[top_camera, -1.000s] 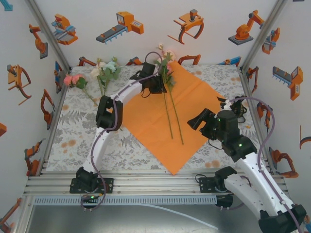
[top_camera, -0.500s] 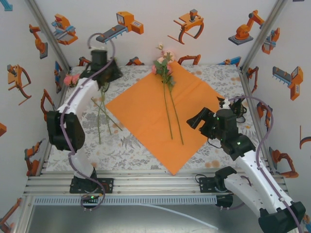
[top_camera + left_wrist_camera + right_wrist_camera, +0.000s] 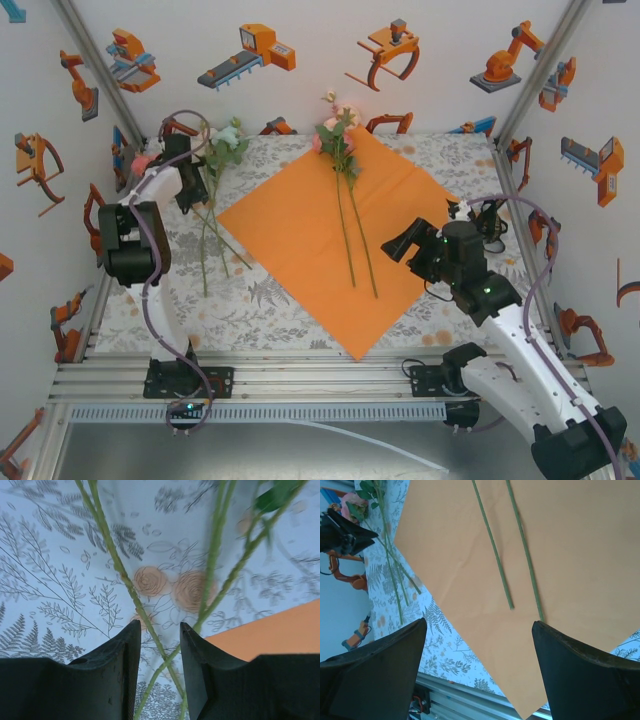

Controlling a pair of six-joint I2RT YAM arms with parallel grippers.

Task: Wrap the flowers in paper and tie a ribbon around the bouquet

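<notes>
1. The orange paper [image 3: 300, 240] lies flat on the patterned table cover [image 3: 250, 305]. It is turned like a diamond, with 1 corner toward the arm bases.
2. 2 flowers [image 3: 340, 140] lie on the paper with their blooms at its far corner. Their long stems [image 3: 358, 240] run side by side toward the near side and end on the sheet, short of its edge.
3. More flowers lie off the paper at the far left of the table cover, pink, white and pale blue-green. Their thin stems cross loosely and point toward the near side.
4. The left gripper [image 3: 188, 172] is at the far left, just beside those blooms. In its wrist view the 2 fingers [image 3: 120, 675] stand a narrow gap apart, with green stems running under the gap. Nothing looks clamped.
5. The right gripper [image 3: 403, 240] hangs above the right side of the paper, near the 2 stem ends. Its fingers are spread wide and hold nothing.
</notes>
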